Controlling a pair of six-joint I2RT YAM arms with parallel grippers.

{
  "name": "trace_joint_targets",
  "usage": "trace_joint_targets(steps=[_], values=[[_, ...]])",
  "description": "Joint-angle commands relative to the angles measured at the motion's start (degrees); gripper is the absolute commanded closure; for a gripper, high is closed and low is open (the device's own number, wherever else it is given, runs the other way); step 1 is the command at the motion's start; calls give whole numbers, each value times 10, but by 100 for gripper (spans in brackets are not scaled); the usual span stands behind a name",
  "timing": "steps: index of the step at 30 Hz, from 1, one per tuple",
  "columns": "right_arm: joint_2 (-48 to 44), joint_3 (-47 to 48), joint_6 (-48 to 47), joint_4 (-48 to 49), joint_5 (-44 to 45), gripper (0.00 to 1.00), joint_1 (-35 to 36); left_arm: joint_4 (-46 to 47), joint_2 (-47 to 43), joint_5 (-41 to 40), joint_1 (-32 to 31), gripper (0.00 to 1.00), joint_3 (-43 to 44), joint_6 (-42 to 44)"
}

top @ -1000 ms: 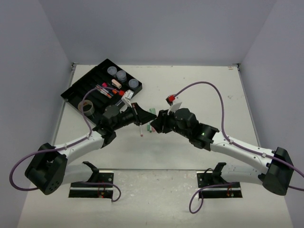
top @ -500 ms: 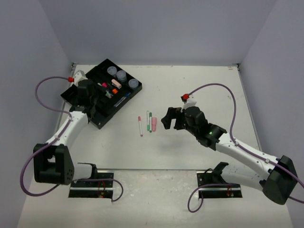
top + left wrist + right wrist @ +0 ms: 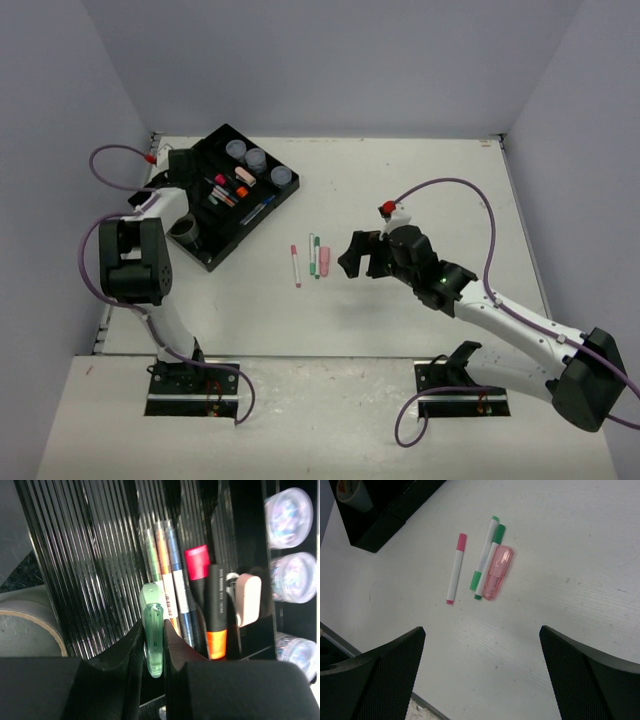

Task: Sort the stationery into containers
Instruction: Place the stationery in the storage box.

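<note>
Green translucent plastic marks the stubby marker (image 3: 153,617), clamped between the two fingers of the left gripper (image 3: 153,637). This gripper hangs over the ribbed black tray (image 3: 90,555), directly above the compartment holding the green, orange and blue pens (image 3: 167,575). Three jars (image 3: 292,575) sit in the tray's end compartment. The right gripper (image 3: 481,630) hovers over the table (image 3: 570,555) with jaws wide apart, holding nothing. On the table near it lie a pink pen (image 3: 456,568), two green pens (image 3: 487,555) and a pink marker (image 3: 498,573).
</note>
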Motion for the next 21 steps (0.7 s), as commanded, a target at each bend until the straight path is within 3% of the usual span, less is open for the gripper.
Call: trace_joint_targets(steps=[1,6,9,13,17,21], values=[[-1,1,4,17,-23,1,-1,20,12,3,2,100,16,3],[10,3,0,22,-34,1,-1,42,27,23,3,98,1,-4],[16,6,-1,23,-40,1,-1,51,29,34,3,82,-11,-11],[22,11,-3,20,-41,1,-1,66,25,38,4,76,-27,-15],[26,13,-4,19,-41,1,-1,65,17,53,6,63,-26,-16],[49,31,-3,7,-32,1,-1,71,-37,70,5,55,-49,-17]])
